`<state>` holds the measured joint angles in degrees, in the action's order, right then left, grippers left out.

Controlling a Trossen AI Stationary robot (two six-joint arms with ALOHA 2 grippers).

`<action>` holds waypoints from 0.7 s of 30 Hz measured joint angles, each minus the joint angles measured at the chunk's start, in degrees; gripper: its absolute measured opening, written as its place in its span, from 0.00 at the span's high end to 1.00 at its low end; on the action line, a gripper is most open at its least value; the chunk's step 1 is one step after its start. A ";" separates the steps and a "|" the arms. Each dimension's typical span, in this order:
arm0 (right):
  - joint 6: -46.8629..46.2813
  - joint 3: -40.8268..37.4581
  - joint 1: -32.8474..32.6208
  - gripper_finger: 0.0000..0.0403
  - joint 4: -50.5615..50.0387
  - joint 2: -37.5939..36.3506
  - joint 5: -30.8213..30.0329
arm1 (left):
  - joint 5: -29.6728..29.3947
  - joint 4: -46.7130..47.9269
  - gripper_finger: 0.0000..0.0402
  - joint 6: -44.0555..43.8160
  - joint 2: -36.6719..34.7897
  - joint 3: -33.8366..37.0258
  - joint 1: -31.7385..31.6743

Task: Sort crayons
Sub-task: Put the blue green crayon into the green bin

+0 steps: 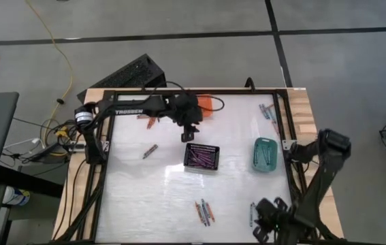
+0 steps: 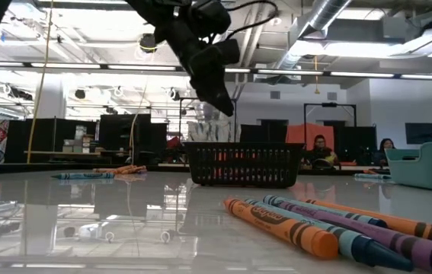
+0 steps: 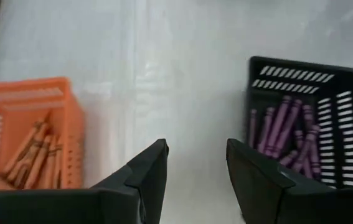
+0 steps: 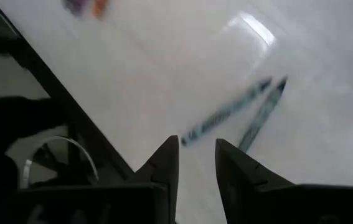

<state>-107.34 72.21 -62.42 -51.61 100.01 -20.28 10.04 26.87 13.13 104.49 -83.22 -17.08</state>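
Observation:
My left gripper (image 1: 190,132) hangs open over the table between the orange basket (image 3: 27,134), which holds orange crayons (image 3: 33,155), and the black basket (image 1: 201,157), which holds purple crayons (image 3: 288,134). Nothing is between its fingers (image 3: 198,168). In the low view it hangs above the black basket (image 2: 238,164). My right gripper (image 1: 261,223) is at the near right corner, open and empty (image 4: 197,162), above two teal crayons (image 4: 244,115) that lie on the table (image 1: 252,212). A teal basket (image 1: 265,154) stands at the right.
Loose crayons lie flat on the white table: a mixed group near the front (image 1: 204,211), one teal (image 1: 150,151) at the left, orange ones (image 1: 150,121) far left, more at the far right (image 1: 269,112). A black frame (image 1: 286,136) borders the table.

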 joint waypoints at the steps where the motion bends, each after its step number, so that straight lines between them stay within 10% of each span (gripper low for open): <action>1: -0.70 1.31 -0.48 0.76 -0.69 1.92 1.02 | -0.04 -0.14 0.62 0.14 0.00 0.00 0.54; 10: -5.64 12.66 -2.09 0.79 -15.28 12.92 4.35 | -0.17 -0.79 0.62 -0.16 0.00 0.00 3.24; 21: -6.74 7.79 -1.19 0.79 -10.70 13.62 3.15 | -0.17 -0.87 0.62 -1.03 0.02 0.00 3.58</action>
<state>-114.08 80.00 -63.62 -62.31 113.63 -17.13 9.87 26.00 12.10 104.51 -83.22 -13.50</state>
